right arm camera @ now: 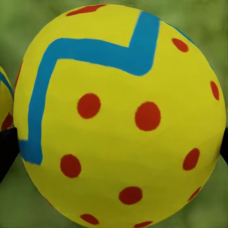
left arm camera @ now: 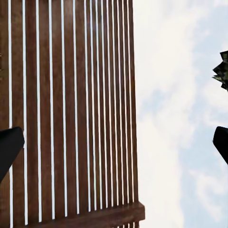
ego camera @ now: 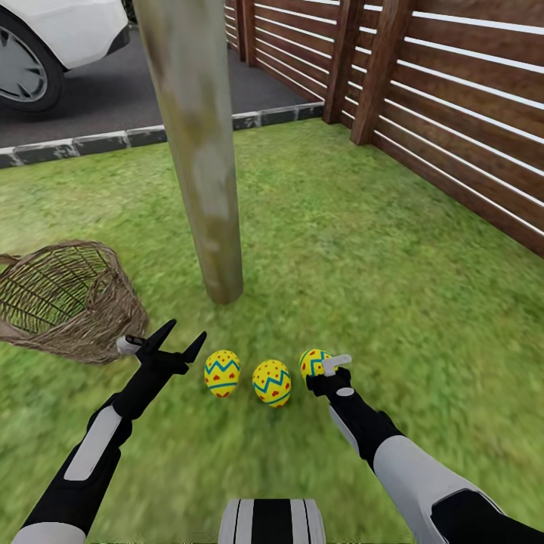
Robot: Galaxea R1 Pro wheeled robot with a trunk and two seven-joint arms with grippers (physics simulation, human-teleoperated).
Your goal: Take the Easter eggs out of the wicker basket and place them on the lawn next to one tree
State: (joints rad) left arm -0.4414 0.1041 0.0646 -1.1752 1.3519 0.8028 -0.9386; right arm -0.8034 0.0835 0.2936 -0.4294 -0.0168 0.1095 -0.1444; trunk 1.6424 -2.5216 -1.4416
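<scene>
Yellow Easter eggs sit in a row on the lawn (ego camera: 355,249) just before the tree (ego camera: 198,151): left egg (ego camera: 222,373), middle egg (ego camera: 272,382), right egg (ego camera: 312,363). The right gripper (ego camera: 323,373) clasps the right egg between its fingers. The left gripper (ego camera: 180,338) hangs spread and empty beside the tipped wicker basket (ego camera: 68,298).
</scene>
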